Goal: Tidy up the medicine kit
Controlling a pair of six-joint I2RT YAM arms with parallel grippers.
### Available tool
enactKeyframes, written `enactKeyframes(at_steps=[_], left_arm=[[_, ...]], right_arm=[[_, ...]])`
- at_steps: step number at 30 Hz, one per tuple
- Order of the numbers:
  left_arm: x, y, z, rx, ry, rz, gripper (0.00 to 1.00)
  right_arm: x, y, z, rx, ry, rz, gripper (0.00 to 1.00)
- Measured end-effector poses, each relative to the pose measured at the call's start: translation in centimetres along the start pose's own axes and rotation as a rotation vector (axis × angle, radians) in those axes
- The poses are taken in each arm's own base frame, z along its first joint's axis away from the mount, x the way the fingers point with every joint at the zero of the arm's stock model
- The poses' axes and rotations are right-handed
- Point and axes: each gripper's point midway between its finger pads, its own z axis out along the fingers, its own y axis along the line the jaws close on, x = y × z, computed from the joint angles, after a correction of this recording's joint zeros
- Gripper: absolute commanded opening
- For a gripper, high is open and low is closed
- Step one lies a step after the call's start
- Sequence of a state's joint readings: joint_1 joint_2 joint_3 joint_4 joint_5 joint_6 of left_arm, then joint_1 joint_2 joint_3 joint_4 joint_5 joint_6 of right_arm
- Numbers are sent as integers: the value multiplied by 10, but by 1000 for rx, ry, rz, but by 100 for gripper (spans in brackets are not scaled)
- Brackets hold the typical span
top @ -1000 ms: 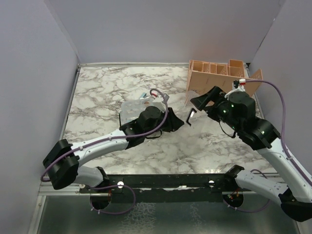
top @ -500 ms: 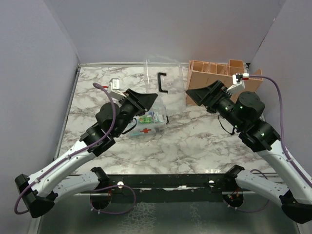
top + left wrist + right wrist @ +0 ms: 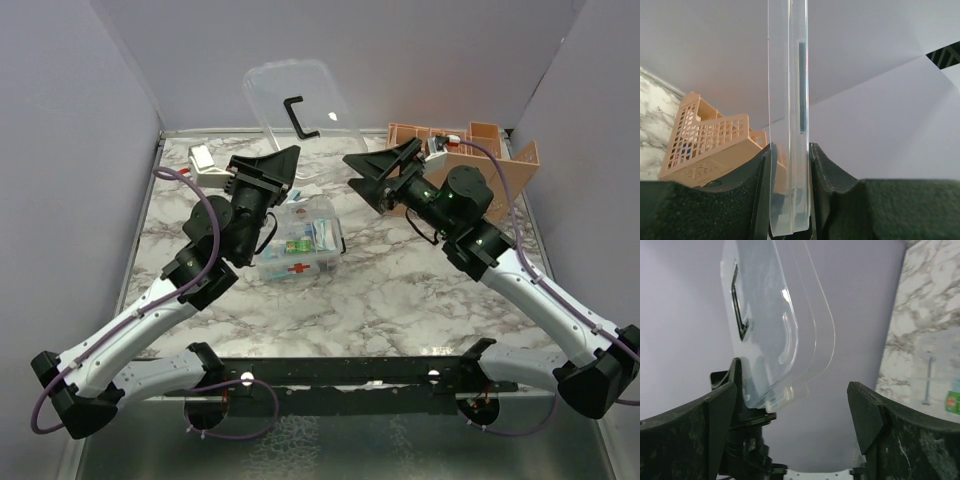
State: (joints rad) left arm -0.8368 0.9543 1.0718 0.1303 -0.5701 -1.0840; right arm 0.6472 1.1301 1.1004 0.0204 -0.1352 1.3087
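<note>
**Q:** Layout in the top view?
**A:** Marble table (image 3: 400,290). Peach organizer (image 3: 486,130) at the table's 1 o'clock corner. Kit (image 3: 300,250) rests on the table just 9 o'clock of centre, open-topped, with packets inside.

**Q:** Lid position?
**A:** Clear lid (image 3: 315,95) with black handle, raised upright at 12 o'clock of the kit.

**Q:** End effectors?
**A:** Left gripper (image 3: 280,165) is clamped on the lid's lower edge. Right gripper (image 3: 380,165) is spread wide, holding nothing, at 3 o'clock of the lid.

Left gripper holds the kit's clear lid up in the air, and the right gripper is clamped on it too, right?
No. The left gripper does hold the clear lid up, but the right gripper is open, not on it: the right wrist view shows its fingers spread wide, the lid beyond them.
</note>
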Motion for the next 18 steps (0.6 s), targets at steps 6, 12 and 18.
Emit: enactKeyframes(at_steps=[6,12,18], left_arm=[[-2,-9,13,12,-40,-38,10],[-3,-16,18,35,-58,-62,10],[2,-15,24,35,-58,-62,14]], right_arm=[[-8,25,11,-133,-30,141,74],[-10,32,27,-198,-26,241,59],[-8,38,29,-234,-4,277,38]])
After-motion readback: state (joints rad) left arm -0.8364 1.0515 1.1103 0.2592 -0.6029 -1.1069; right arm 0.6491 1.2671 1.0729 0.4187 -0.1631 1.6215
